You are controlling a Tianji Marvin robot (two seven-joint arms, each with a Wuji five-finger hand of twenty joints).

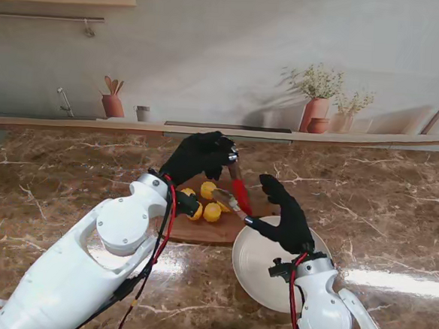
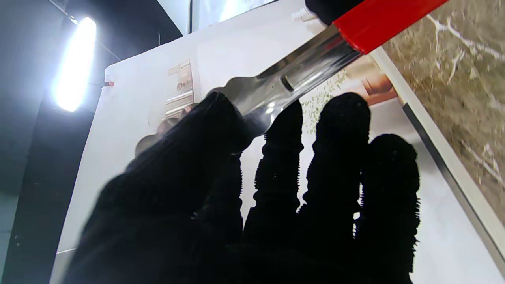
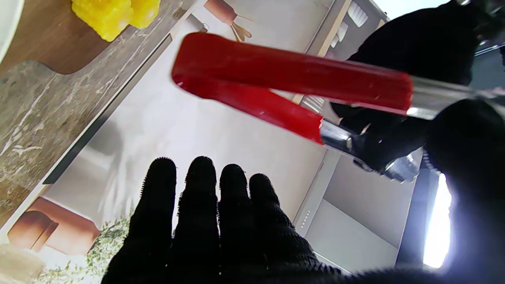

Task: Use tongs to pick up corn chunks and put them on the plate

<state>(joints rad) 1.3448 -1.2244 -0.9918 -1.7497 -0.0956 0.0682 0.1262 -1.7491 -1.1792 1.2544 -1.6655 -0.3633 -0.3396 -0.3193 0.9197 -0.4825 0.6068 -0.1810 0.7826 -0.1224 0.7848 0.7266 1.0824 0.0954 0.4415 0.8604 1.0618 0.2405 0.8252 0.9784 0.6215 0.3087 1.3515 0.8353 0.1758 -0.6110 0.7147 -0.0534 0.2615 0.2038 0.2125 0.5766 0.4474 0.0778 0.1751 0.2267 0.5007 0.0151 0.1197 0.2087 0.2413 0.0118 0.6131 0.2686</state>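
Two black-gloved hands meet over the middle of the brown marbled worktop (image 1: 398, 199). My left hand (image 1: 197, 155) is raised over the far side of the wooden board (image 1: 207, 231), its fingers (image 2: 280, 157) curled around the steel end of the tongs (image 1: 238, 194), so the hand is clamped on the tool. One pair of tongs is in play, with two red-sleeved arms that slant down toward the plate; in the right wrist view those two red arms converge at their far end and nothing is pinched between them. My right hand (image 1: 285, 214) stands upright just beside the tongs, over the far edge of the plate (image 1: 260, 276), with its four fingers (image 3: 201, 189) held straight and close together, the thumb spread away from them toward the tongs, and nothing in its grasp; whether it touches the tongs I cannot tell. About four yellow corn chunks (image 1: 211, 201) lie in a cluster on the board, partly hidden by my left forearm, so the count is uncertain. One white plate sits to the right of the board and nearer to me, touching or just overlapping it, and carries no corn. No readable writing or brand shows on any of these things.
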